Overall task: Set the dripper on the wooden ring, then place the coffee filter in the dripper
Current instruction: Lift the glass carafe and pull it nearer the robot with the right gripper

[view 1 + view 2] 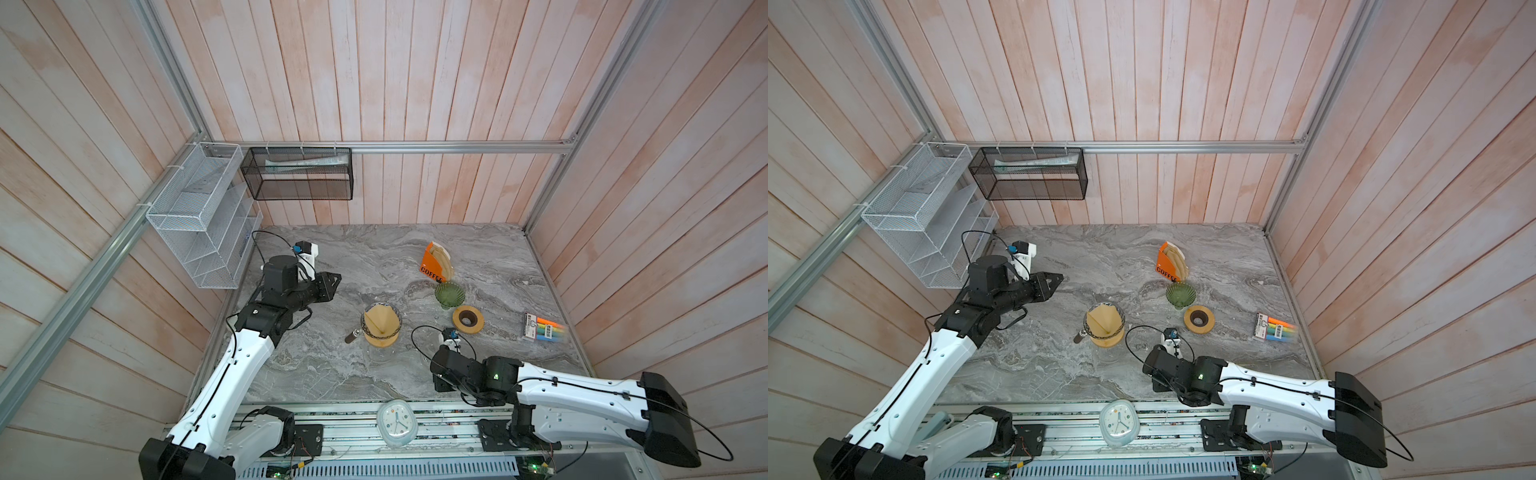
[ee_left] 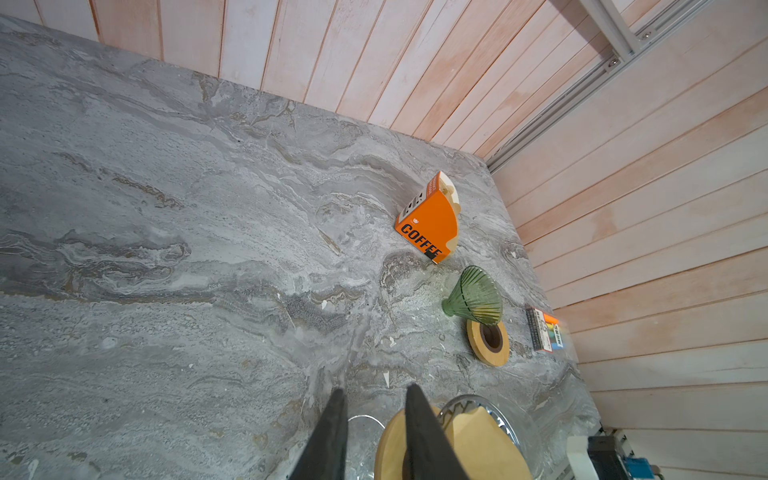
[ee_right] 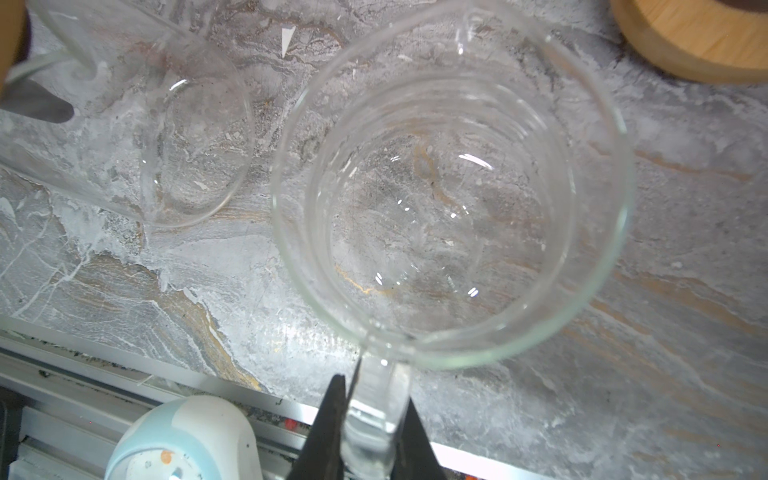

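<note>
— Where are we finding the coffee filter [image 1: 380, 323]?
— We're seeing it sitting inside the glass dripper [image 1: 382, 342] (the one with the wooden collar), mid-worktop [image 1: 332, 374].
— And the pincers?
— The left pincer [image 2: 376, 388] is hovering off to the dripper's left, fingers slightly parted and gripping nothing. The right pincer [image 3: 374, 388] is clenching the handle of a clear glass mug [image 3: 453, 187].
— Farther out?
— We're noticing an orange filter box [image 1: 432, 266], a green ribbed cone [image 1: 449, 294] and a wooden ring [image 1: 468, 319] lying beyond.
</note>
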`<state>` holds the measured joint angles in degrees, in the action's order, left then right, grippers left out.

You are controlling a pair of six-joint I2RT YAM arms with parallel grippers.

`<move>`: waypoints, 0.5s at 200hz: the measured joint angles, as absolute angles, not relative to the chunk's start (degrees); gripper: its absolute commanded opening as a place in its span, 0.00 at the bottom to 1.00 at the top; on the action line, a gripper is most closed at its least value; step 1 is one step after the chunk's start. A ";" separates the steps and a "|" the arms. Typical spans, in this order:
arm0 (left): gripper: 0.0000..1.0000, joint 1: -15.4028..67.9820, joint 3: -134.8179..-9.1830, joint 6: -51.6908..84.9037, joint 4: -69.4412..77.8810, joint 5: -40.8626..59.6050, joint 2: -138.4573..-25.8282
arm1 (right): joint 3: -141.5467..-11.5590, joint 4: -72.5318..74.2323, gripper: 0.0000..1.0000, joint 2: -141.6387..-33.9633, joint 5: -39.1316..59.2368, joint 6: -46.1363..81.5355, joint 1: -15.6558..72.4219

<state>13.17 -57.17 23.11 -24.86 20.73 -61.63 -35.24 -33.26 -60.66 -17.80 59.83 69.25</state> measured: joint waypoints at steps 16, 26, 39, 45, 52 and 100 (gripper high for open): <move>0.28 13.17 -57.17 23.11 -24.86 20.73 -61.65 | -35.14 -33.10 0.14 -60.75 -17.78 59.81 69.23; 0.28 13.17 -57.17 23.11 -24.86 20.71 -61.65 | -34.92 -32.77 0.14 -60.86 -17.87 59.81 69.25; 0.28 13.17 -57.17 23.09 -24.91 20.69 -61.65 | -34.50 -32.16 0.15 -61.06 -18.02 59.81 69.25; 0.28 13.17 -57.17 23.09 -24.91 20.69 -61.65 | -34.35 -31.83 0.16 -61.14 -18.02 59.83 69.25; 0.28 13.17 -57.17 23.09 -24.91 20.67 -61.65 | -34.15 -31.40 0.17 -61.25 -18.02 59.83 69.25; 0.28 13.17 -57.17 23.09 -24.91 20.53 -61.65 | -33.15 -30.68 0.26 -61.73 -17.69 60.31 69.25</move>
